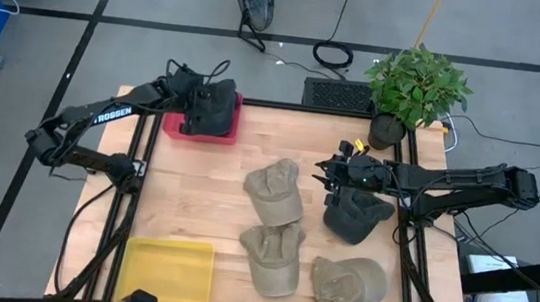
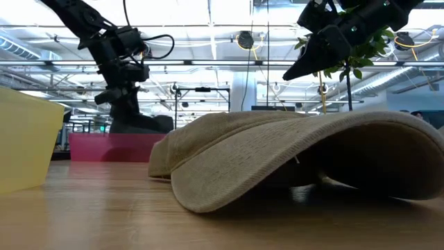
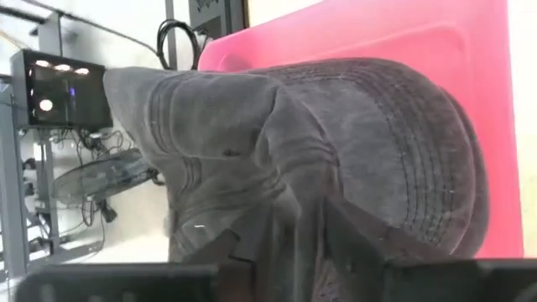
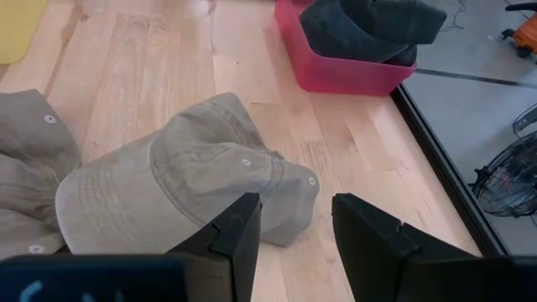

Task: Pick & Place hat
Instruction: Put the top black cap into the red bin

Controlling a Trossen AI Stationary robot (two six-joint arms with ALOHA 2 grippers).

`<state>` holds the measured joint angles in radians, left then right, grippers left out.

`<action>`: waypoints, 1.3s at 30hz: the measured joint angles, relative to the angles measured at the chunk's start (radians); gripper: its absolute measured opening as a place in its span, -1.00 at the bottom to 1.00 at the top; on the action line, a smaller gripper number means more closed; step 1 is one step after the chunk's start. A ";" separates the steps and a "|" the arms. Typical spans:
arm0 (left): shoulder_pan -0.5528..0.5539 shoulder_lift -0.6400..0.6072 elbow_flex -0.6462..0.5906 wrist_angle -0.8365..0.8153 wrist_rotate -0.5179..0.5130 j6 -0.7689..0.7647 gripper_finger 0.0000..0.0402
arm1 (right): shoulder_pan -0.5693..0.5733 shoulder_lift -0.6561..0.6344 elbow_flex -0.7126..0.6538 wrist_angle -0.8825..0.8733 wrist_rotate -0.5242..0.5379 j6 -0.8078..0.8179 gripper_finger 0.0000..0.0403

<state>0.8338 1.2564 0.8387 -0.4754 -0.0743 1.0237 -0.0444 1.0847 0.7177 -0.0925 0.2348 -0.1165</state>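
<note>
A dark grey hat (image 1: 212,105) (image 3: 352,143) sits at the pink tray (image 1: 230,132) (image 3: 470,67) in the far left corner. My left gripper (image 1: 198,103) (image 2: 118,94) (image 3: 302,252) is partly open at it. A second dark hat (image 1: 356,215) lies on the wood under my right arm. Three khaki hats (image 1: 276,192) (image 1: 274,257) (image 1: 346,285) lie mid-table; the nearest fills the low view (image 2: 298,153). My right gripper (image 1: 328,169) (image 4: 295,218) is open and raised above the table, holding nothing, with a khaki hat (image 4: 185,184) ahead of it. My left gripper is opening at bunched cloth of the dark hat's crown (image 3: 289,205), close to the stitched brim (image 3: 419,168). Folds run toward the fingers. The fingers come from above, slanting down from the table's left. The hat is below them, its lower part (image 2: 139,126) down in the pink tray.
A yellow tray (image 1: 167,271) (image 2: 21,139) stands at the near left. A potted plant (image 1: 413,86) stands at the far right corner. A black frame rail (image 1: 411,246) edges the table. Bare wood lies between the pink tray and the khaki hats.
</note>
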 joint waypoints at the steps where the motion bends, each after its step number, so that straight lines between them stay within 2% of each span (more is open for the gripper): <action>1: -0.003 0.000 0.000 0.004 -0.010 -0.006 -0.31 | 0.000 0.000 0.000 0.000 0.000 0.000 -0.33; 7: -0.036 0.000 0.003 0.013 -0.103 -0.006 -0.02 | 0.000 0.000 0.000 0.001 0.000 0.000 -0.33; 12: -0.090 -0.032 0.038 -0.001 -0.178 -0.129 0.03 | 0.000 0.000 0.000 0.003 0.000 -0.003 -0.33; 15: -0.124 -0.074 0.066 0.008 -0.180 -0.333 0.00 | 0.000 0.000 0.000 0.003 0.000 -0.005 -0.33; 22: -0.175 -0.118 0.099 0.031 -0.136 -1.045 -0.13 | 0.000 0.000 0.000 0.008 0.000 -0.003 -0.33; 24: -0.193 -0.119 0.094 0.028 -0.120 -1.174 -0.17 | 0.000 0.000 0.000 0.012 0.000 -0.001 -0.33; 29: -0.257 -0.064 0.056 0.020 -0.083 -1.246 -0.31 | 0.000 0.000 0.000 0.013 -0.003 0.000 -0.33; 36: -0.242 0.103 0.024 0.059 -0.208 -1.276 -0.48 | 0.000 0.000 0.000 0.014 -0.003 -0.009 -0.33; 39: -0.200 0.168 0.024 0.077 -0.216 -1.258 -0.51 | 0.000 0.000 0.000 0.014 -0.002 -0.011 -0.33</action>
<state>0.6338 1.4248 0.8627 -0.3988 -0.2906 -0.2340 -0.0441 1.0846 0.7177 -0.0788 0.2325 -0.1272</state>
